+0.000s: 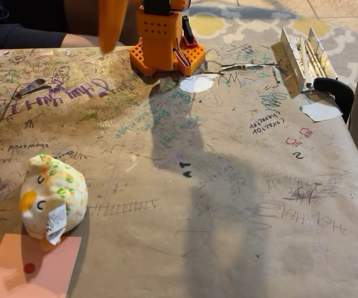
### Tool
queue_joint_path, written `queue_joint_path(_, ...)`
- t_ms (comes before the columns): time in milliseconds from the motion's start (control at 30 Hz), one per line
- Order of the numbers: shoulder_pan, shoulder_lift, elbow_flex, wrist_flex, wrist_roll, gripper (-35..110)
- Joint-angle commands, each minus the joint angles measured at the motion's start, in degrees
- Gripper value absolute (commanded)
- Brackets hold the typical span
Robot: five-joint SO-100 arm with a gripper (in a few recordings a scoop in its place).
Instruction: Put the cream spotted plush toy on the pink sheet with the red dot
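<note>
**One plush toy, one pink sheet, scribbled table**

One plush toy (53,195): round, cream, green and orange spots, orange beak, closed eyes, white tag; its base touches the top edge of one pink sheet (33,267) with a single red dot. Two white paper scraps (196,84). Brown table (229,205) covered in scribbles, mostly unreadable. One orange arm (160,37); its claw's state cannot be told.
</note>
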Motion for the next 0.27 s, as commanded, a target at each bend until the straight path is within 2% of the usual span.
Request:
queue_joint_path(0, 0.7, 6.6, 11.0, -2.3, -2.1, 0)
queue_joint_path(133, 1.4, 9.1, 19.4, -5.6, 0.3, 0)
queue_joint_path(233, 0.3, 19.3, 27.2, -4.8, 1.3, 0)
